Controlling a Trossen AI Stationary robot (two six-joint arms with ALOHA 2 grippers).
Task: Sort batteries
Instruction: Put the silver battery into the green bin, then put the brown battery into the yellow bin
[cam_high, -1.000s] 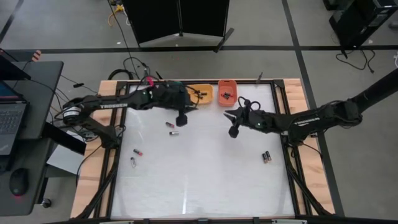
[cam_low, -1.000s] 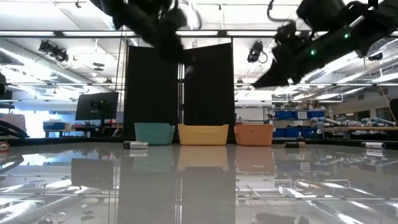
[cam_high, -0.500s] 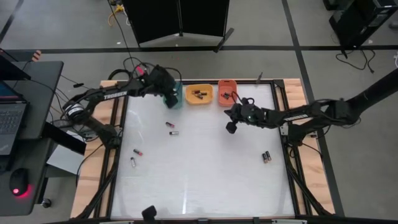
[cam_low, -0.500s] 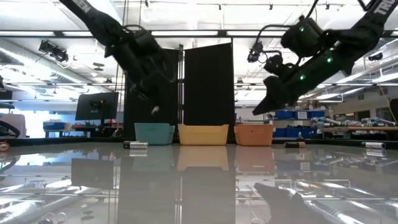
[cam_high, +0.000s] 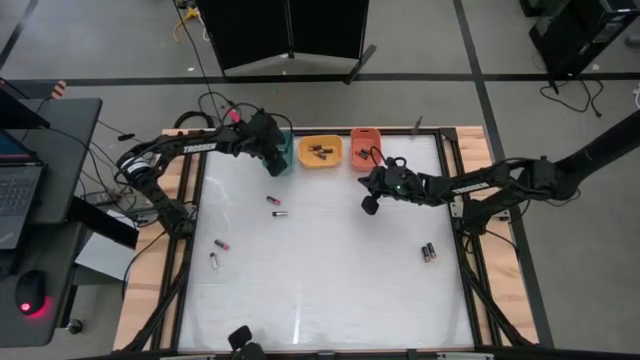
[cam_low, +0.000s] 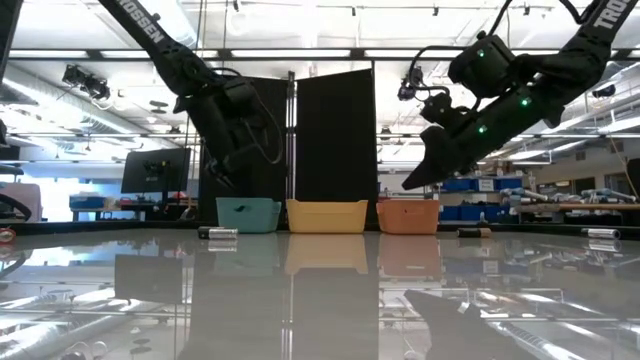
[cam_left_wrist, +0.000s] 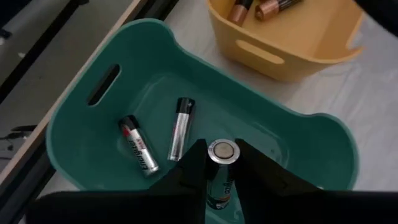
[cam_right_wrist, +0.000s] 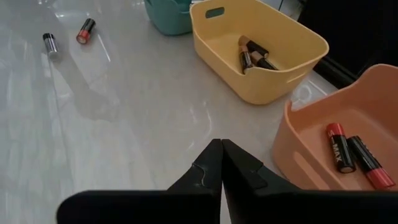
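Note:
My left gripper (cam_high: 272, 165) hangs over the green tray (cam_left_wrist: 74, 118) at the table's far side, shut on a silvery battery (cam_left_wrist: 222, 152). Two batteries (cam_left_wrist: 140, 145) (cam_left_wrist: 181, 127) lie on the green tray's floor. The yellow tray (cam_right_wrist: 261, 37) holds a few dark and copper batteries (cam_right_wrist: 252, 57), and the red tray (cam_right_wrist: 348, 118) holds two (cam_right_wrist: 339, 147). My right gripper (cam_right_wrist: 221, 144) is shut on nothing, above the bare table in front of the red tray (cam_high: 365, 148). Loose batteries (cam_high: 276, 206) (cam_high: 217, 251) (cam_high: 428, 252) lie on the table. My left gripper pinches the battery's round side (cam_left_wrist: 215, 174) between its two fingers. The fingers slant down from the near side and lie along the battery. Its flat end (cam_left_wrist: 222, 151) faces up between the fingertips, and it hangs clear of the tray.
The three trays stand in a row along the far edge. The white table (cam_high: 330, 280) lies between wooden side rails (cam_high: 150, 270). Cables (cam_high: 215, 105) lie beyond the far left corner, and a desk with a laptop (cam_high: 20, 190) stands to the left.
My left gripper has gone from the table in front of the yellow tray toward the far left edge and down, and now hangs over the green tray with the battery. My right gripper has sunk a little in front of the red tray.

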